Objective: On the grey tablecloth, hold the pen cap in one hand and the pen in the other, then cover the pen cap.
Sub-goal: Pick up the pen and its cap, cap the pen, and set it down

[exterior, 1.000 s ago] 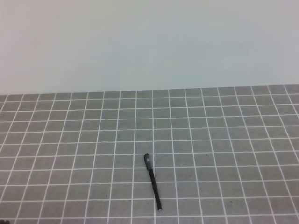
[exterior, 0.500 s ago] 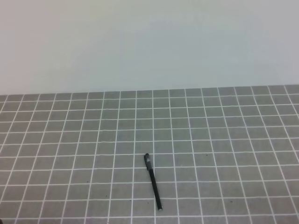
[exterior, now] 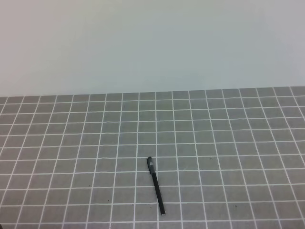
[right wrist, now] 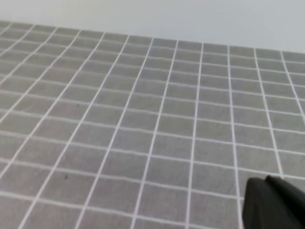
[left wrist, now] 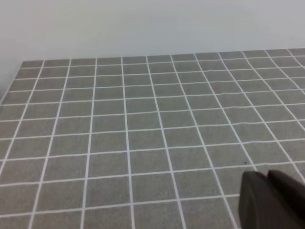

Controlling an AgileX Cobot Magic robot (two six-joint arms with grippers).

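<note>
The grey tablecloth [exterior: 71, 143] covers the table. The pen [exterior: 157, 188] lies on it at the lower middle of the exterior high view, slanting from upper left to lower right. Its far end [exterior: 149, 162] is thicker, with a grey glint, and looks like the pen cap seated on the pen. No separate cap lies on the cloth. Neither gripper shows in the exterior high view. A dark part of my left gripper [left wrist: 269, 200] fills the lower right corner of the left wrist view. A dark part of my right gripper [right wrist: 274, 205] does the same in the right wrist view. Neither wrist view shows the pen.
A plain pale wall [exterior: 152, 43] rises behind the cloth's far edge. The cloth's left edge [left wrist: 9, 81] shows in the left wrist view. Nothing else lies on the cloth in these views.
</note>
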